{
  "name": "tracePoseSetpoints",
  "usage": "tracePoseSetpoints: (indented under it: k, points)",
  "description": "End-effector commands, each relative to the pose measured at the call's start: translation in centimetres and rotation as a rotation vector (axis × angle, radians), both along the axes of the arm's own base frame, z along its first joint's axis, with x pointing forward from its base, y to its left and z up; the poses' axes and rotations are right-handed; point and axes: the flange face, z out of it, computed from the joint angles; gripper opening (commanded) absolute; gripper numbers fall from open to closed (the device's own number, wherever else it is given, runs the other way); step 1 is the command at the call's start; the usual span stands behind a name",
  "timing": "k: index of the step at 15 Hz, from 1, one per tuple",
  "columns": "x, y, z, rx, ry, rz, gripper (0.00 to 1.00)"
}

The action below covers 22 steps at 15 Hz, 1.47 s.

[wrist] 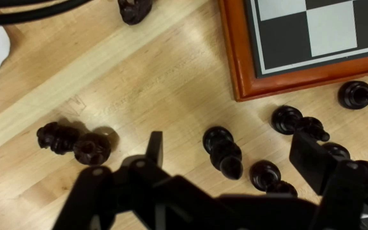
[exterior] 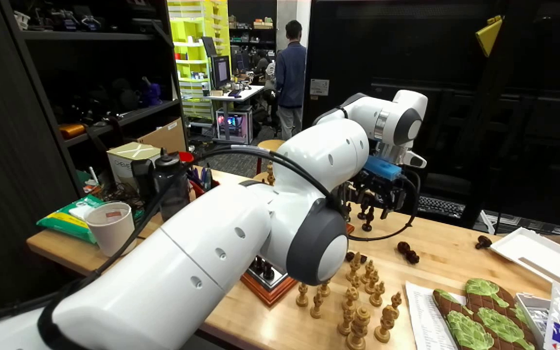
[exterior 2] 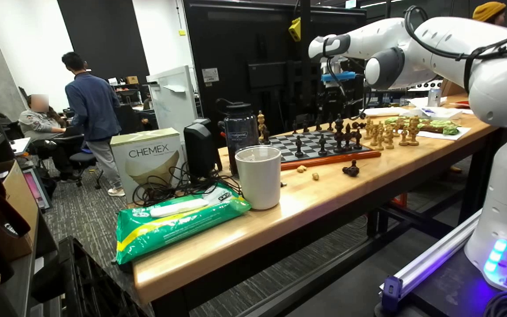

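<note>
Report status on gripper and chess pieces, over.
Gripper open, holding nothing. Dark piece standing, framed between the jaws in the wrist view. Neighboring piece close beside it, possibly in the way.

Chessboard (exterior 2: 332, 159), red-framed, is set on wooden table (exterior 2: 236, 233); dark chess pieces (exterior 2: 338, 134) are stood upright on it. Light chess pieces (exterior 2: 389, 136) are grouped beside the chessboard. White cup (exterior 2: 259, 180) is placed just beside green packet (exterior 2: 183, 223); Chemex box (exterior 2: 143, 154) and dark bottle (exterior 2: 241, 127) are set behind these. White robot arm (exterior 2: 438, 35) is extended overhead.
</note>
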Motion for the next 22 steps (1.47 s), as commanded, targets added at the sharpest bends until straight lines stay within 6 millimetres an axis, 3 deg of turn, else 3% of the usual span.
tracePoseSetpoints:
  k: [1,22]
  points:
    - [-0.11,0.15,-0.03,0.016,0.004,0.012,1.0]
    - [0.32,-0.1,-0.63,0.024,-0.032,0.117,1.0]
